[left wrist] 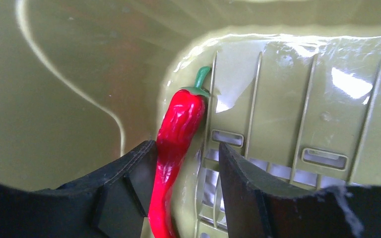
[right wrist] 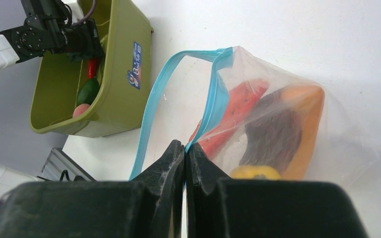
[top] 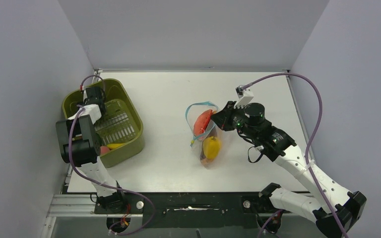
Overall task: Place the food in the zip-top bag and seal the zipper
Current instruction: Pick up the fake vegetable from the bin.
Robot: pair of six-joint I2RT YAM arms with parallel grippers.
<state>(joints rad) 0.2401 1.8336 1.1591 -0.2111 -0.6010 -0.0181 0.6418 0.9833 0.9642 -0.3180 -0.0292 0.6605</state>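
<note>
right fingers (right wrist: 171,163) clenched on the mouth edge of the clear floppy zip-top bag (right wrist: 342,134), at its 2 o'clock, propping it open on the table (top: 168,163); red, yellow, orange toy food (top: 211,147) inside. At 9 o'clock, left fingers (left wrist: 134,173) spread astride a red plastic chili (left wrist: 178,129) in the olive-green plastic bin (right wrist: 119,74), unclamped.

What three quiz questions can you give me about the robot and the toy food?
1. True or false: the red chili pepper lies between the open fingers of the left gripper, inside the olive-green bin.
2. What does the right gripper pinch? A) the edge of the zip-top bag by the zipper B) the olive-green bin C) nothing
3. Fill in: the zip-top bag's mouth is ____ (open or sealed).
Key: 1 true; 2 A; 3 open.
</note>
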